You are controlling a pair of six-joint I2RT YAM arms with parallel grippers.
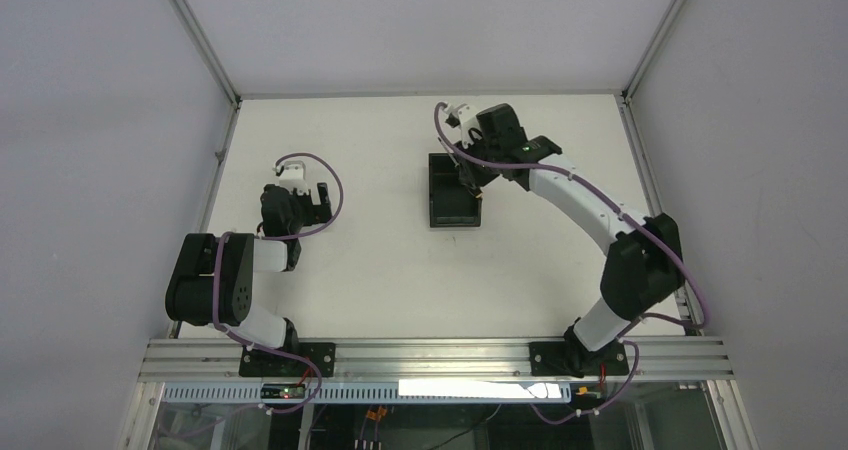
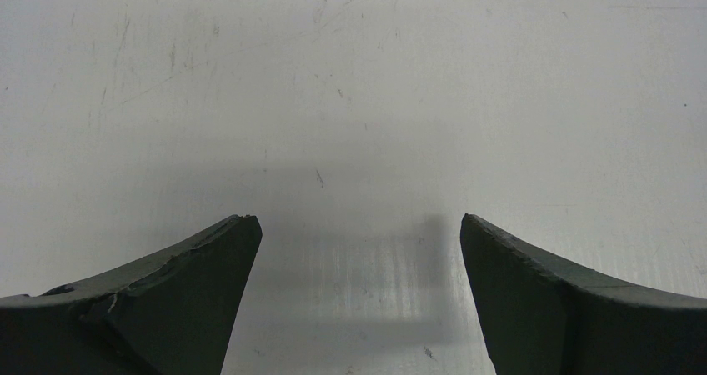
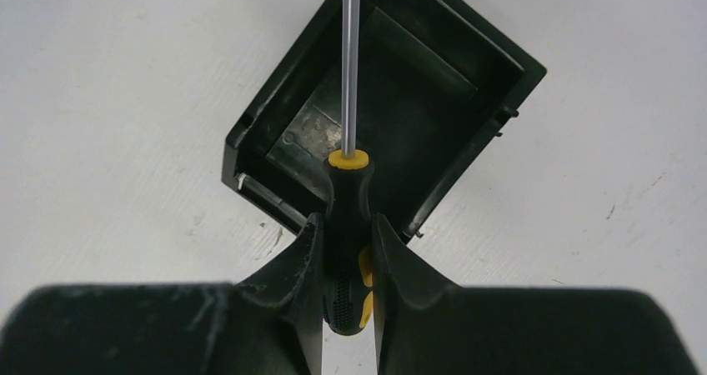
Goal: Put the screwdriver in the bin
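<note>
Black fingers of the right gripper (image 3: 346, 225) fill the bottom of the right wrist view, clamped tight on the black-handled screwdriver with the yellow collar and silver shaft (image 3: 348, 187). It is held just above the small black rectangular plastic bin (image 3: 433, 117), which sits skewed across the middle of the frame. The handle hangs over the bin's near corner and the shaft runs straight up over the open cavity.

The step looks like the drop itself. The tool seems long against the bin, so the sound move is probably to turn it along the bin's longer run, ease down until the handle sits inside the walls, then let go – release from high up and it may bounce or bridge the rim.

Over in the left wrist view, the left gripper (image 2: 358, 218) has its fingers spread wide apart with nothing between them, only white scuffed table (image 2: 350, 75).

The shaft's tip is cut off by the upper edge, so whether it clears the far wall cannot be told. From overhead the bin (image 1: 445, 205) shows at centre, but the arm covers most of the tool there.
</note>
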